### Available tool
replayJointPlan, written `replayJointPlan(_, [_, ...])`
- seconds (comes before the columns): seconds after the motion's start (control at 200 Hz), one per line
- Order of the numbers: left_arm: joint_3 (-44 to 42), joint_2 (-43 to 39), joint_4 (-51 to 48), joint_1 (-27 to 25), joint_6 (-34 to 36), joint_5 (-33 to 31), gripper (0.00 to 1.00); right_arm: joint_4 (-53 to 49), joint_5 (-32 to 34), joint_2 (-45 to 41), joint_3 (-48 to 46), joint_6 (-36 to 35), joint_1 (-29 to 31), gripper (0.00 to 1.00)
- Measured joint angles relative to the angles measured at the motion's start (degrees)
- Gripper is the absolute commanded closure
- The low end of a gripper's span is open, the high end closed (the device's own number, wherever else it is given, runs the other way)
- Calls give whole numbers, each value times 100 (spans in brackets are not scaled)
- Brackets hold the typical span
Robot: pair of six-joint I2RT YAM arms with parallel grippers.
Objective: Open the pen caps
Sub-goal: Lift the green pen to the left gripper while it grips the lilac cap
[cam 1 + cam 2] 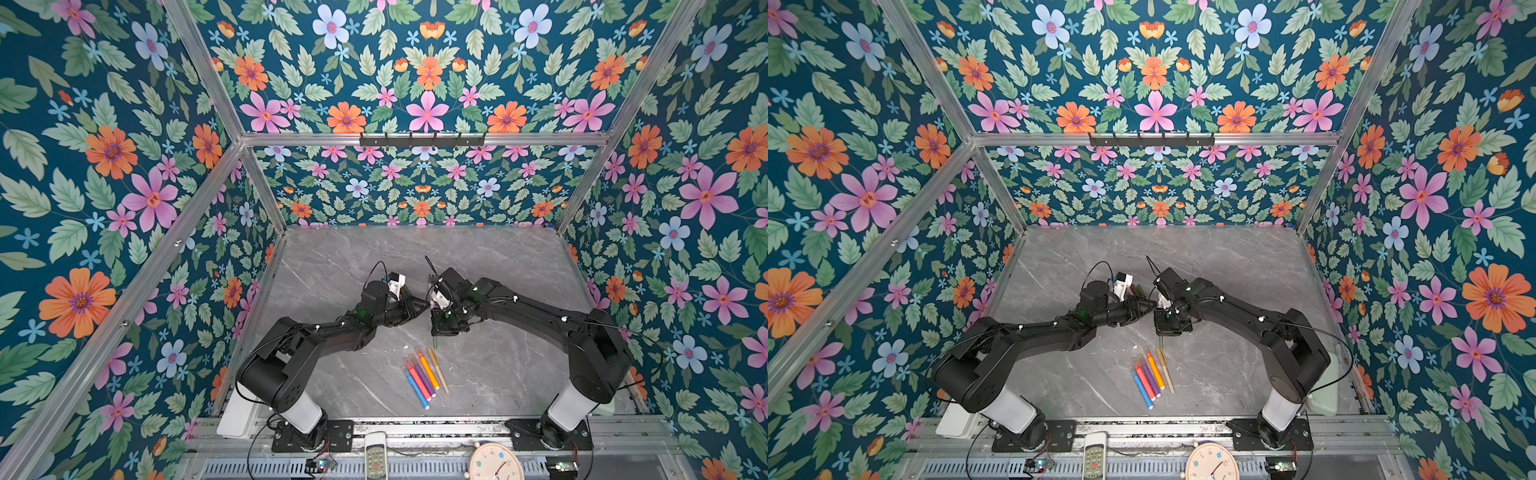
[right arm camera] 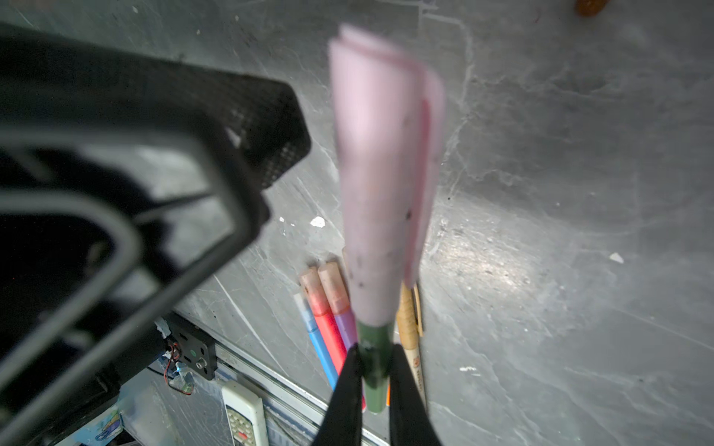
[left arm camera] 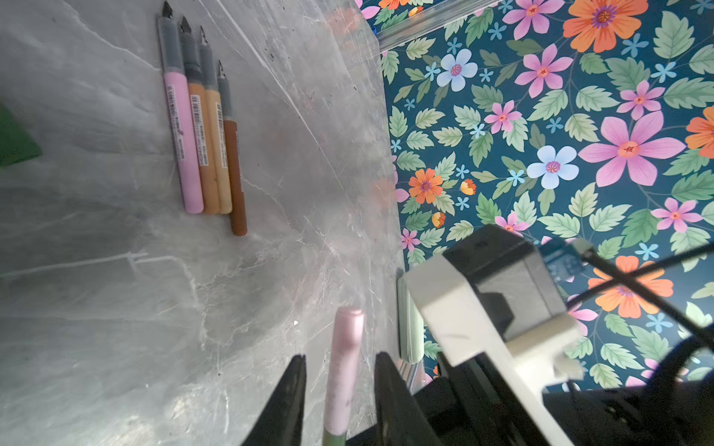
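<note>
over the middle of the marble desk (image 1: pixel 478 257) the right gripper (image 2: pixel 374 349) is clamped on the body of a green pen (image 2: pixel 371 336), whose pink cap (image 2: pixel 382 173) sits on its end. the left gripper (image 3: pixel 340 356) straddles that cap with its claw narrow, a sliver of gap showing at each finger. five capped pens (image 1: pixel 424 374) lie in a row near the front edge, and four uncapped pens (image 3: pixel 203 135) lie side by side elsewhere on the desk.
</note>
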Motion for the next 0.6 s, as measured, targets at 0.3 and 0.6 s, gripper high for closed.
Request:
replayJointPlan(0.3, [186, 197, 0, -133, -22, 26, 74, 92, -299, 28, 125, -66, 4, 90])
replayJointPlan(0.6, [221, 291, 28, -179, -125, 111, 100, 111, -210, -138, 20, -90, 13, 69])
